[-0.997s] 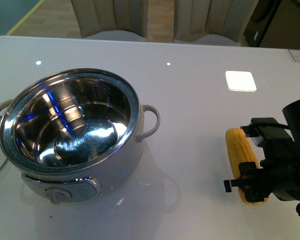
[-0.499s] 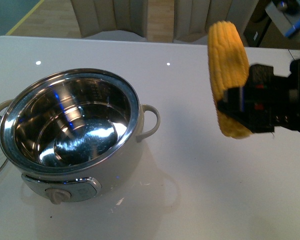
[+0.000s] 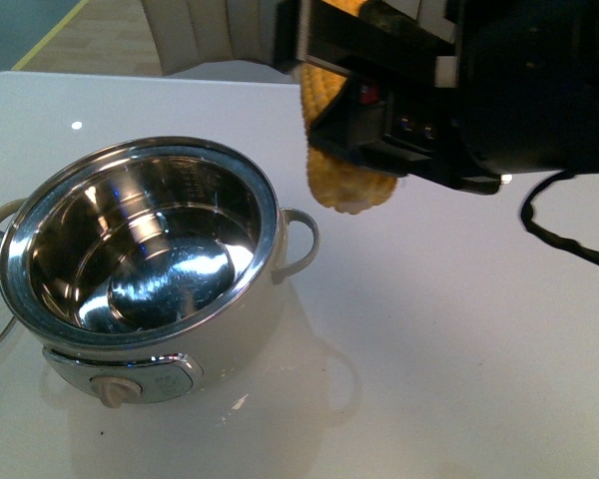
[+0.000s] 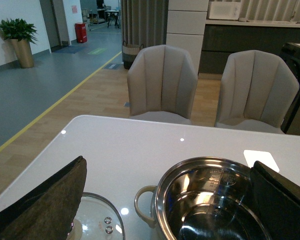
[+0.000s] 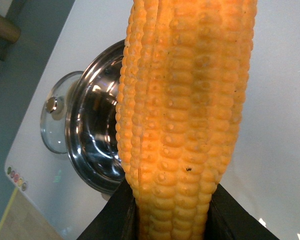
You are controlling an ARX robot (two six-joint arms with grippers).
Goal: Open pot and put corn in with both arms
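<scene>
Whereas one second ago it lay on the white table point(image 3: 459, 329), corn cob point(image 3: 344, 185) now hangs clamped in right gripper point(image 3: 354, 105), raised and carried leftward, near the rim of the electric pot point(image 3: 265, 215), not yet over the bowl. Left gripper point(image 4: 168, 167): spread wide, empty. Glass lid point(image 4: 97, 225): off, beside pot.

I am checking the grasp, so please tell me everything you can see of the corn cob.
The corn is one husked yellow cob with tidy rows of kernels, whole, with one small dark speck. It hangs in the air, roughly upright, a rounded end down. The right gripper is shut on it, jaws pressing opposite sides; nothing else touches it. It is above the white table, near a handle of the open pot, not inside it.
</scene>
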